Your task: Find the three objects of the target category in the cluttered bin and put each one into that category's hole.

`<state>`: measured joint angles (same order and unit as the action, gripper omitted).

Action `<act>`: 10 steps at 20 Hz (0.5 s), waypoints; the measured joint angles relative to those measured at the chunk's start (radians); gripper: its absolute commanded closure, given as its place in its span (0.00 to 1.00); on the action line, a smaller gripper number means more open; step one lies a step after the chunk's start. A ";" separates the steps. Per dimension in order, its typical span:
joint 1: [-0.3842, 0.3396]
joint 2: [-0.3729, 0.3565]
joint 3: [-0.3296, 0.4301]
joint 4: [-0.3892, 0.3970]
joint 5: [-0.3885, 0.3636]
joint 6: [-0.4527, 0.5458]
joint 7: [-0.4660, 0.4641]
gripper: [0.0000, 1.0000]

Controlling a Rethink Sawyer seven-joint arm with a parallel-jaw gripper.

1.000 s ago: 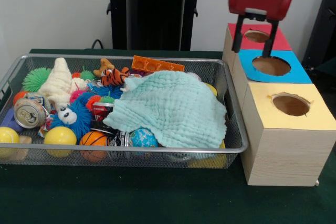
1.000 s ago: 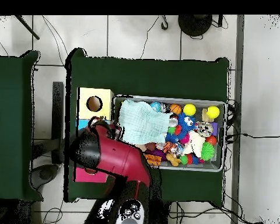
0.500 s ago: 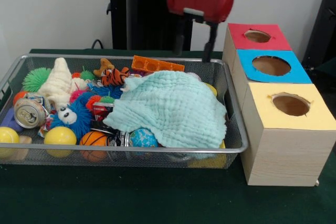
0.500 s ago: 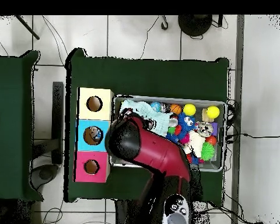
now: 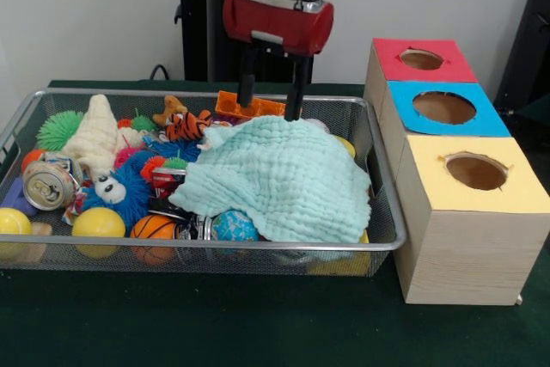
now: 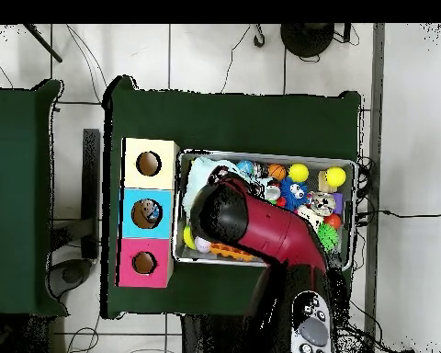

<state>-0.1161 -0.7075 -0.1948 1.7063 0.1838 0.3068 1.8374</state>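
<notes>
My gripper point(image 5: 270, 109) hangs open and empty over the far edge of a pale green cloth point(image 5: 284, 182), just in front of an orange block tray point(image 5: 256, 107). The cloth covers the right half of the wire bin point(image 5: 215, 247). On the left lie two yellow balls point(image 5: 98, 223), a small basketball point(image 5: 155, 228), a globe ball point(image 5: 234, 226), a drink can point(image 5: 48, 185), a blue fuzzy toy point(image 5: 125, 191), a toy tiger point(image 5: 187, 125) and a cream plush point(image 5: 93, 133). In the overhead view the red arm point(image 6: 252, 221) hides part of the cloth and my gripper.
Three boxes with round holes stand right of the bin: red point(image 5: 421, 59) farthest, blue point(image 5: 444, 107) in the middle, yellow point(image 5: 475, 171) nearest. From overhead, something lies inside the blue box's hole point(image 6: 147, 212). A green spiky ball point(image 5: 58, 129) sits at the bin's far left.
My gripper has swung from above the red and blue boxes leftward over the bin to above the cloth's far edge, still open and empty.
</notes>
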 measured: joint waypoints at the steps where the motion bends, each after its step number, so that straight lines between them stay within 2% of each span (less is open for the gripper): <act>1: -0.003 0.003 0.007 -0.002 -0.006 -0.001 0.000 0.00; 10: -0.018 0.044 0.080 -0.005 -0.053 -0.037 0.000 0.00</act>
<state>-0.1343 -0.6640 -0.1144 1.7011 0.1311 0.2701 1.8374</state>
